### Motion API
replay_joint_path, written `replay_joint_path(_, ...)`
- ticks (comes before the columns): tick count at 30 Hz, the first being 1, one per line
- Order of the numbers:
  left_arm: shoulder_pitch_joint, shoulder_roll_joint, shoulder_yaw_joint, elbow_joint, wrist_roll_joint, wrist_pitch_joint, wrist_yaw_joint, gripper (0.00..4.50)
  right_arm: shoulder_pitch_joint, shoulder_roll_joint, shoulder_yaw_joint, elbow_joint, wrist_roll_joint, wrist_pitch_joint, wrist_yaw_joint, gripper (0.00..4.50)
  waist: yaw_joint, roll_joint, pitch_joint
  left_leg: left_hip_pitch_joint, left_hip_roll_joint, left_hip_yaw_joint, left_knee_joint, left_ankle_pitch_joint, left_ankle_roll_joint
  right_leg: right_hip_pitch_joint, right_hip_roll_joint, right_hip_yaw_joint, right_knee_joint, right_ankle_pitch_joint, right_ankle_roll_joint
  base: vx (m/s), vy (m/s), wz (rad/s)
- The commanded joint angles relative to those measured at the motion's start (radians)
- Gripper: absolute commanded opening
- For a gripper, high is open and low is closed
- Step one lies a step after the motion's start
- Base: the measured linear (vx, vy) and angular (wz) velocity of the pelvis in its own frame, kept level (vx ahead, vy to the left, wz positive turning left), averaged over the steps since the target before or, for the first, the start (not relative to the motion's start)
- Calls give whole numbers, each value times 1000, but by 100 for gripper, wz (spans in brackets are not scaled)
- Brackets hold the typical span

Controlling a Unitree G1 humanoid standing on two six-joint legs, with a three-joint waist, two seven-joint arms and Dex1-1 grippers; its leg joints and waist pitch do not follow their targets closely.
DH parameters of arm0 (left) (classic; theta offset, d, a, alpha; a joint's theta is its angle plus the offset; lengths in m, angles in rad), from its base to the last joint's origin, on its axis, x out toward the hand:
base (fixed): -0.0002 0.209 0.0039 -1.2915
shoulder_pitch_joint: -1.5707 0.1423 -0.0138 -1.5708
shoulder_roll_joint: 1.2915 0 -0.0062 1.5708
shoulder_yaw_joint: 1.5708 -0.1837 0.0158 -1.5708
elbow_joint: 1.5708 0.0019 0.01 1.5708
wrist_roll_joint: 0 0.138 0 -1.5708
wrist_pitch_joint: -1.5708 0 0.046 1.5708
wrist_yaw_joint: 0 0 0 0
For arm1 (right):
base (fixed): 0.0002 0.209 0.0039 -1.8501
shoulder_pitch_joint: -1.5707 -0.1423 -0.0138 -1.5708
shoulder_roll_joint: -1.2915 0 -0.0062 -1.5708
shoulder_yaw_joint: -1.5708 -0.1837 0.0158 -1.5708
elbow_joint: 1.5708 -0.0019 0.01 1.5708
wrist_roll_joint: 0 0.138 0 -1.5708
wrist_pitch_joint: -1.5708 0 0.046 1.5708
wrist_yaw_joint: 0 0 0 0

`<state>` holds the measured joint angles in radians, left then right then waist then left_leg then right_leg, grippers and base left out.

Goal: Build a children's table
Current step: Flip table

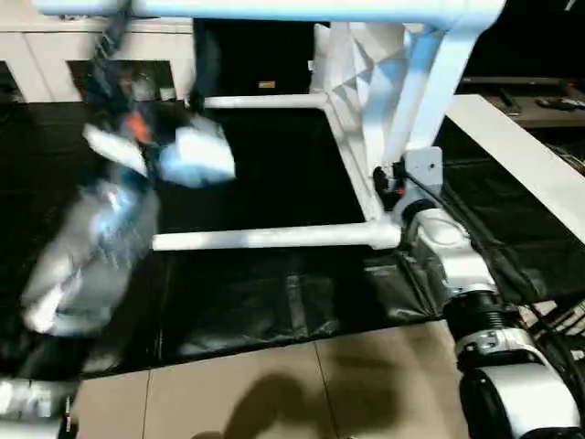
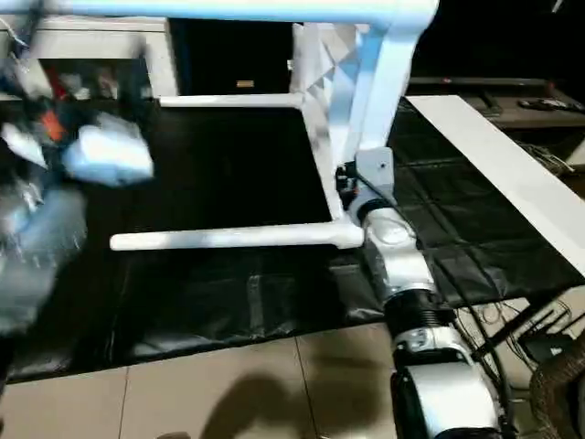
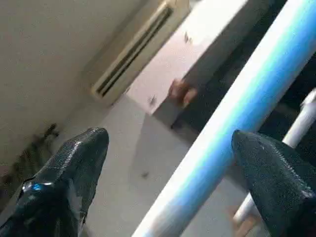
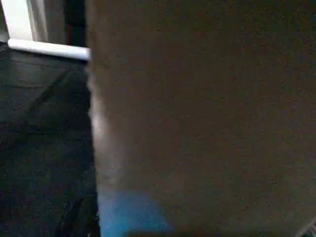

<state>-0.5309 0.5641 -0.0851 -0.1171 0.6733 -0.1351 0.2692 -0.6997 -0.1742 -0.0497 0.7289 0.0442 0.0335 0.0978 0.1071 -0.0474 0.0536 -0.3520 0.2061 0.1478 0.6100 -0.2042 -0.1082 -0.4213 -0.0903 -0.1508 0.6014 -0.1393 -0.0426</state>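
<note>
The white children's table (image 1: 366,64) lies on its side on a black mat, ribbed underside facing left. Three legs stick out leftward: an upper one (image 1: 274,9), a far one (image 1: 265,101) and a near one (image 1: 274,239) low over the mat. My left arm (image 1: 101,229) is raised and blurred at the left. In the left wrist view my left gripper (image 3: 170,138) is open, and a white leg (image 3: 232,123) runs between its fingers (image 3: 74,168). My right gripper (image 1: 391,179) is up against the tabletop's lower corner, where the near leg joins.
The black mat (image 1: 274,302) ends at beige floor tiles (image 1: 302,384) in front. A long white board (image 1: 521,155) lies to the right, with cables (image 2: 539,338) beyond it. White cabinets (image 1: 46,55) stand at the back left.
</note>
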Motion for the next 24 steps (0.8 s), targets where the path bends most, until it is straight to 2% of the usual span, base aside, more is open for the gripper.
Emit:
replay_joint_path(1,-16,7,4,26,11,33,-3,450,-39,-33,1,-30,-33,-10,2,195,2,9,-75,-7,14,1,-67,-177,3,62,-60,59,-62,-347,-52,0,0,0)
replay_joint_path(2,-33,7,8,49,8,48,-8,450,-41,-35,4,-39,-34,-7,8,195,3,9,-75,-8,14,1,-67,-174,3,62,-60,60,-62,-342,-55,0,0,0)
replay_joint_path(4,-66,6,12,106,9,48,-24,416,-46,-41,9,-57,-39,-1,11,195,6,11,-77,-8,12,2,-66,-160,6,62,-58,61,-58,-318,-63,0,0,0)
replay_joint_path(8,-112,2,4,211,5,36,-46,389,-54,-53,21,-73,-49,-4,12,195,9,8,-82,-14,11,1,-63,-130,9,65,-59,61,-54,-289,-67,0,0,0)
replay_joint_path(9,-112,2,4,211,5,36,-46,389,-54,-53,21,-73,-49,-4,12,195,12,8,-87,-19,11,1,-59,-100,11,66,-59,64,-45,-242,-79,0,0,0)
replay_joint_path(10,-138,9,-6,256,0,41,-53,377,-55,-61,22,-76,-52,-2,15,195,11,12,-87,-23,11,2,-56,-69,16,63,-57,66,-37,-185,-97,0,0,0)
replay_joint_path(12,-161,17,-10,296,-10,41,-63,354,-53,-66,19,-85,-46,6,28,195,12,10,-86,-23,9,5,-53,-63,25,62,-54,65,-35,-165,-111,0,0,0)
replay_joint_path(14,-173,21,-5,316,-23,38,-69,348,-53,-72,24,-103,-42,20,49,195,15,10,-81,-22,7,6,-55,-97,25,62,-55,64,-42,-214,-106,0,0,0)
replay_joint_path(16,-186,27,5,327,-30,32,-70,328,-56,-88,43,-127,-59,33,68,195,18,12,-81,-19,10,5,-56,-117,15,61,-57,63,-48,-262,-86,0,0,0)
replay_joint_path(20,-222,41,26,336,-33,23,-75,305,-71,-126,69,-151,-85,47,98,195,19,9,-82,-20,10,5,-55,-110,13,61,-56,62,-46,-257,-79,0,0,0)
replay_joint_path(22,-233,46,28,343,-36,16,-73,275,-73,-137,77,-157,-89,52,110,195,20,9,-81,-23,9,5,-54,-103,15,63,-58,63,-45,-256,-78,0,0,0)
replay_joint_path(23,-254,57,30,353,-54,1,-90,269,-80,-165,84,-173,-99,67,131,195,21,5,-82,-23,7,6,-52,-96,18,63,-56,62,-45,-259,-75,0,0,0)
replay_joint_path(24,-259,61,30,354,-65,-10,-99,269,-83,-175,87,-180,-102,76,139,195,22,7,-82,-24,7,5,-53,-89,19,64,-55,62,-44,-256,-75,0,0,0)
